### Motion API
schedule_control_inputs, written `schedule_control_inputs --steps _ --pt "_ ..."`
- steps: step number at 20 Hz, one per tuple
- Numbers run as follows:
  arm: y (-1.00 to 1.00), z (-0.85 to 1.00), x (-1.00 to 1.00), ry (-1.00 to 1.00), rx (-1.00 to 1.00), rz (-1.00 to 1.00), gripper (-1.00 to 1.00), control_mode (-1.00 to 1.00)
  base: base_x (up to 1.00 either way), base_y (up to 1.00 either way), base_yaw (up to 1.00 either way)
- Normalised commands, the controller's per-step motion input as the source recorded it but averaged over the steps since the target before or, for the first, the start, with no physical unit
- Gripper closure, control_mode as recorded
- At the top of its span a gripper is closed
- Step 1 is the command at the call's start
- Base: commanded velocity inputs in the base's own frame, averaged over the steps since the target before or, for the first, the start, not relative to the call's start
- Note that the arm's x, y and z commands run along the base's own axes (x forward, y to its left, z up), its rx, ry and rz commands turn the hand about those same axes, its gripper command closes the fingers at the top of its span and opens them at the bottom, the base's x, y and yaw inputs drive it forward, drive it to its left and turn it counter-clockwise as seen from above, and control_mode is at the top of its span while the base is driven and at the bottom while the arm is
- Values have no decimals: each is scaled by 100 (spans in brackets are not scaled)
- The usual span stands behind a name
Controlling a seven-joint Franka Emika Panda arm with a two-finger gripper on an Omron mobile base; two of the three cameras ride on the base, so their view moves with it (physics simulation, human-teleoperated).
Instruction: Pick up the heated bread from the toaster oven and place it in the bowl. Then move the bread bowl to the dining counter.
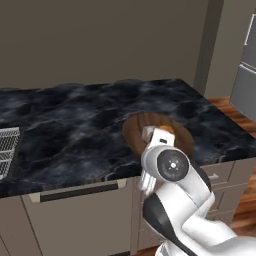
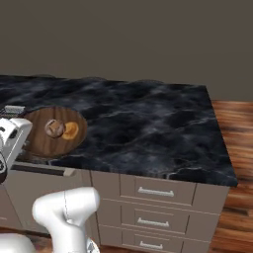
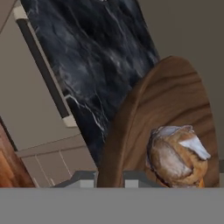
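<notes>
Finger state: closed on the bowl's rim. In the hand view the two tips (image 3: pixel 109 178) barely poke up at 6 o'clock, straddling the near rim of the wooden bowl (image 3: pixel 131 127), clamped on it. In the left base view the gripper (image 1: pixel 156 136) sits at the bowl's near edge, my own wrist blocking the contact.

Heated bread (image 3: pixel 177 155) is in the bowl, at 4 o'clock in the hand view; the right base view shows it (image 2: pixel 54 128) touching an orange-yellow round pastry (image 2: pixel 70 130) at its 3 o'clock.

Bowl (image 2: pixel 39 141) is held up, tilted, above the black marbled counter (image 2: pixel 148 123), close to the front edge above the taupe drawers (image 2: pixel 155 192).

My read: bread step done, I'm on the bowl move. Next: carry the lifted bowl slow over the counter so nothing rolls out, lower it there. Can't judge whether this is already the dining counter.
</notes>
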Motion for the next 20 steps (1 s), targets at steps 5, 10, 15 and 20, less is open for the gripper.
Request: schedule_control_inputs --steps 5,10,15,20 --pt "-40 -1 100 19 0 9 100 -100 0 0 0" --pt "-39 -31 100 10 0 24 100 -100 0 0 0" --pt "-32 -19 93 8 0 48 100 -100 0 0 0" --pt "-3 -9 100 12 2 43 100 -100 0 0 0"
